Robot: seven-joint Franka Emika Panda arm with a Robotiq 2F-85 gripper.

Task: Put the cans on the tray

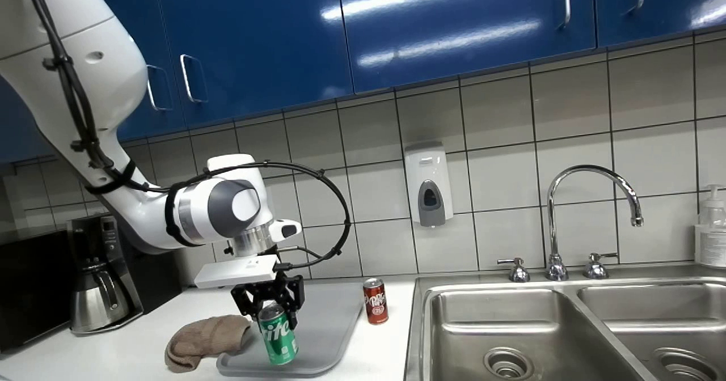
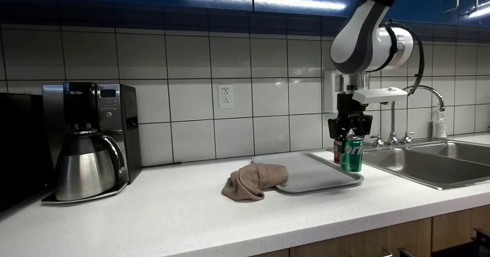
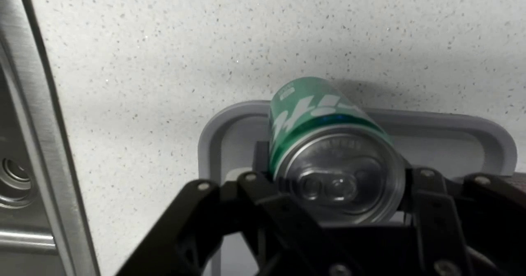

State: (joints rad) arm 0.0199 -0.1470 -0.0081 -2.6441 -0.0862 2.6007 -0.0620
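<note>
My gripper (image 1: 276, 312) is shut on the green can (image 1: 279, 338), its fingers on either side of the silver top. In the wrist view the green can (image 3: 316, 103) sits between both fingers (image 3: 335, 173). I hold it roughly upright over the front part of the grey tray (image 1: 334, 313), near its front rim; its bottom appears raised off the tray. The tray also shows in an exterior view (image 2: 306, 169). The red can (image 1: 375, 301) stands upright on the counter, just beside the tray on the sink side. A finger partly hides the red can (image 2: 337, 152); it is out of the wrist view.
A brown cloth (image 1: 207, 341) lies bunched against the tray's side and over its rim. The steel sink (image 1: 493, 313) with a faucet (image 1: 556, 222) lies beyond the red can. A coffee maker (image 2: 92, 142) stands at the far end. A soap dispenser (image 1: 429, 185) hangs on the wall.
</note>
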